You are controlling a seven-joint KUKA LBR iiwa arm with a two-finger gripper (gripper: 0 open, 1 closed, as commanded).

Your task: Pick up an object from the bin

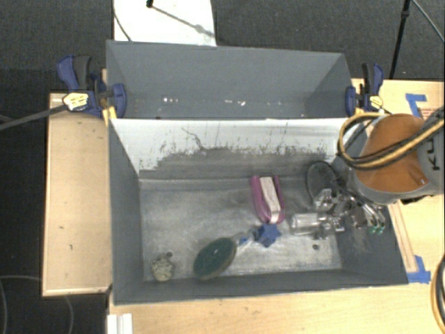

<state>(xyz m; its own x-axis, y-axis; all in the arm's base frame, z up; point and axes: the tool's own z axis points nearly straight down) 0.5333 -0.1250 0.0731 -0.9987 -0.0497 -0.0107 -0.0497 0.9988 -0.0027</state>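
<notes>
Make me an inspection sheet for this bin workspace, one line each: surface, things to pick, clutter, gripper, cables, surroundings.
Surface: grey metal bin floor, scuffed and scratched.
Job's things: pink and white oblong thing at mid-floor; small blue piece just in front of it; dark green disc front centre; small grey lump front left.
Clutter: a clear, glassy cup-like thing by the gripper, beyond those four.
Grippers: gripper low in the bin's right part, just right of the pink and white thing and the blue piece; whether it is open or shut cannot be told.
Cables: yellow and black cables looped over the wrist's orange cover.
Surroundings: dark carpet around the bin.
</notes>
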